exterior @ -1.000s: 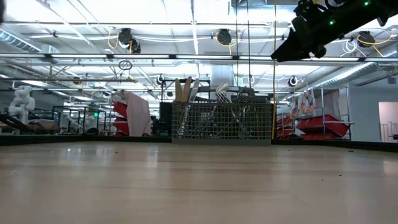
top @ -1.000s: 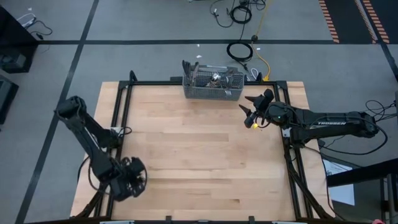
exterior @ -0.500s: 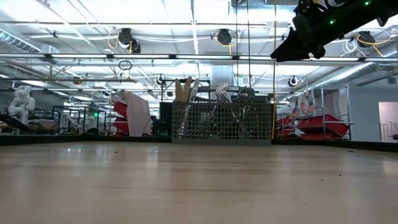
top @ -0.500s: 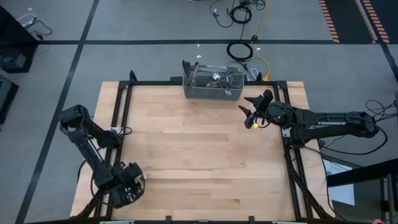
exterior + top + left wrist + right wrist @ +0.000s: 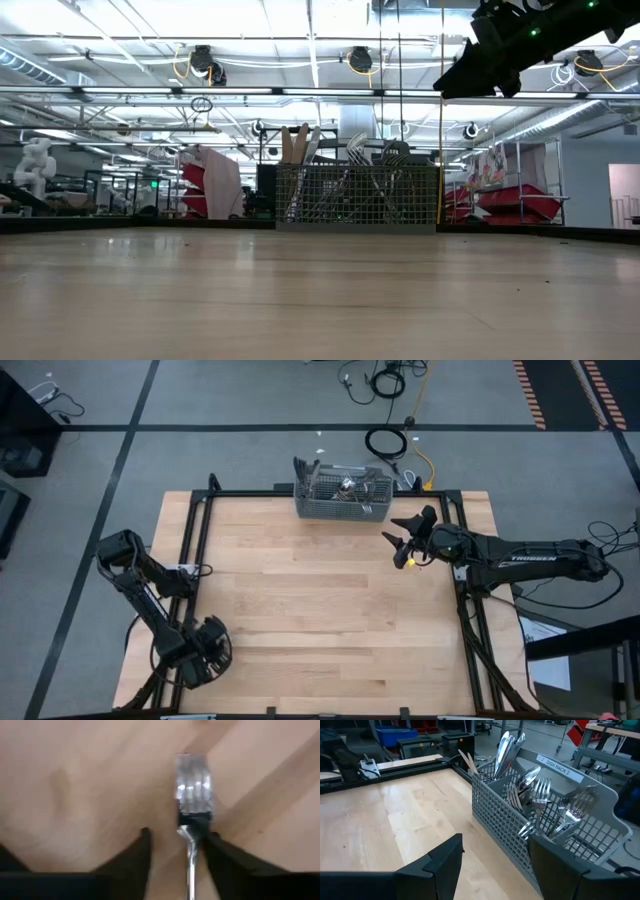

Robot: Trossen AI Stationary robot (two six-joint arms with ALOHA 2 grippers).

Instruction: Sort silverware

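At the table's near left corner, the left gripper is seen lowered close to the wooden surface. Its wrist view shows a fork lying between the two dark fingers, tines pointing away and the handle running back beside one finger; the fingers are spread with a gap on one side, and whether the fork is pinched or merely resting against that finger cannot be told. The fork is pictured just above or on the wood.

At the middle of the far edge, the grey wire-mesh basket is shown standing against the black frame. The rest of the silverware is seen upright inside it: forks, spoons and knife handles bunched in its compartments, with a few pale wooden pieces at one end. A label reading "DISH RACK 2" is visible on its rim.

To the right, the right gripper is held in the air just beside the basket's right end, its fingers parted and nothing between them. In the low view it is seen high above the tabletop.
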